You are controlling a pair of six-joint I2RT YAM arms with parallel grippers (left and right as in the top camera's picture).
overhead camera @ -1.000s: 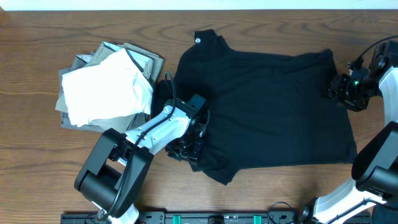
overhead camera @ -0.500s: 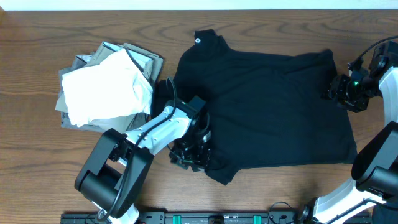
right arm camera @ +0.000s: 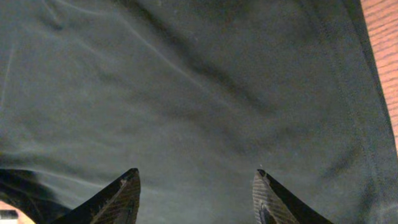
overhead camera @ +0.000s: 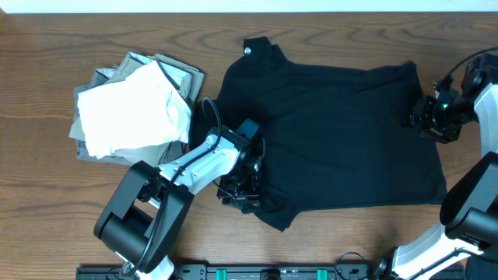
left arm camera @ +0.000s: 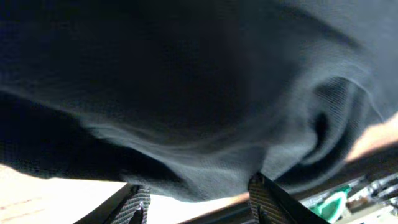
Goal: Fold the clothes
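Black T-shirt (overhead camera: 334, 140) lies spread on the counter (overhead camera: 47, 194), unfolded. Left hand (overhead camera: 238, 190) is at its lower-left corner, fingers apart with cloth bunched between them. A shallow pinch could slip, or catch one layer only. Right hand (overhead camera: 414, 118) is released over the right edge. No containers in view. White and grey garments (overhead camera: 128, 109) are heaped well left.

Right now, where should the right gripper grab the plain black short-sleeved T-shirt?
On the black T-shirt, pinch the stitched edge, coming from the wooden table on the robot's right: that edge lies flat and free beside the open right gripper.
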